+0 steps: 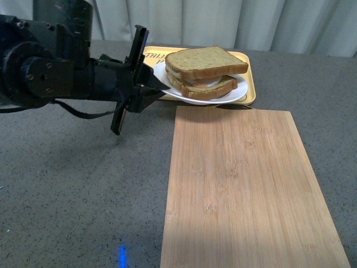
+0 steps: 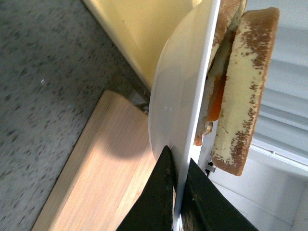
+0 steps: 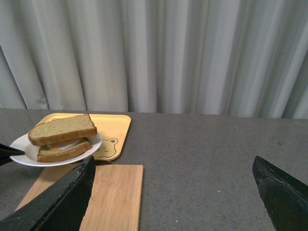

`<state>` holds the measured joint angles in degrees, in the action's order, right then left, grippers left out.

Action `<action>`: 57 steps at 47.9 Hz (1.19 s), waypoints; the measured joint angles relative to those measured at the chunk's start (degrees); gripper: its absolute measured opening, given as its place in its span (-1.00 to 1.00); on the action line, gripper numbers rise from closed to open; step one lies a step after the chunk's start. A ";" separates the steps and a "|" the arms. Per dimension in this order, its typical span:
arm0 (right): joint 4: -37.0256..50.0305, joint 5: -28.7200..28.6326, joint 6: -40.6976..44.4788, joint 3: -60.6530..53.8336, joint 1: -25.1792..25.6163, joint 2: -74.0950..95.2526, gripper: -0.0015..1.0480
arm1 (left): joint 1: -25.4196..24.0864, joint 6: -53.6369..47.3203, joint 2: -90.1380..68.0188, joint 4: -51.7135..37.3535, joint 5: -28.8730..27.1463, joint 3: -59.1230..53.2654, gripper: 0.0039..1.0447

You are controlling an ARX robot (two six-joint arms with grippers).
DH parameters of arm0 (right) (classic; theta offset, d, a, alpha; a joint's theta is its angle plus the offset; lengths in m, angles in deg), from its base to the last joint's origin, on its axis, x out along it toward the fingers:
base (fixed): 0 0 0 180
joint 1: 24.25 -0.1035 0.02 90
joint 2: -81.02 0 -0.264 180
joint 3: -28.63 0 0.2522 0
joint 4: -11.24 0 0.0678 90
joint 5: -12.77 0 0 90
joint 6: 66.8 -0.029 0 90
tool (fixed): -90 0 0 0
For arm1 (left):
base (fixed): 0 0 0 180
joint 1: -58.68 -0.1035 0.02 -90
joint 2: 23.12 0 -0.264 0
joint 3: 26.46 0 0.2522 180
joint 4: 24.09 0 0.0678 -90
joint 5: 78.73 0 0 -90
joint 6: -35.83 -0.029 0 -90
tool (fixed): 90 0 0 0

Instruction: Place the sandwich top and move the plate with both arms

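The sandwich top point(image 1: 205, 61) lies on the stacked sandwich, over the egg slice, on the white plate point(image 1: 234, 95). My left gripper point(image 1: 162, 87) is shut on the plate's left rim and holds it lifted above the yellow tray. In the left wrist view the fingers point(image 2: 163, 192) pinch the plate point(image 2: 178, 96) edge, and the sandwich top point(image 2: 245, 86) shows beside it. My right gripper point(image 3: 173, 178) is open and empty, off to the right; its view shows the plate point(image 3: 21, 144) and the sandwich top point(image 3: 62, 129) far away.
A yellow tray point(image 1: 245, 61) with a bear drawing lies under and behind the plate. A bamboo cutting board point(image 1: 245, 190) lies in front of it on the grey table. Grey curtains hang at the back.
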<state>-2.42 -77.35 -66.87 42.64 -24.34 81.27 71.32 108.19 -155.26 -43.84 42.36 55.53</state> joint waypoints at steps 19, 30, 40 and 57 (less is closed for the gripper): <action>0.00 0.00 0.00 0.00 0.00 0.00 0.82 | 0.26 0.04 -10.32 12.35 -2.08 22.01 -0.94; 0.00 0.00 0.00 0.00 0.00 0.00 0.82 | -0.24 -1.18 -12.61 18.21 -3.74 28.02 -0.94; 0.00 0.00 0.00 0.00 0.00 0.00 0.82 | -0.90 -3.37 -9.46 15.17 -3.91 23.06 -0.12; 0.00 0.00 0.00 0.00 0.00 0.00 0.82 | -1.55 -11.08 4.07 12.68 -9.03 8.72 0.90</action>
<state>-2.42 -77.35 -66.87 42.64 -24.34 81.27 69.77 97.11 -151.19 -31.17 33.33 64.25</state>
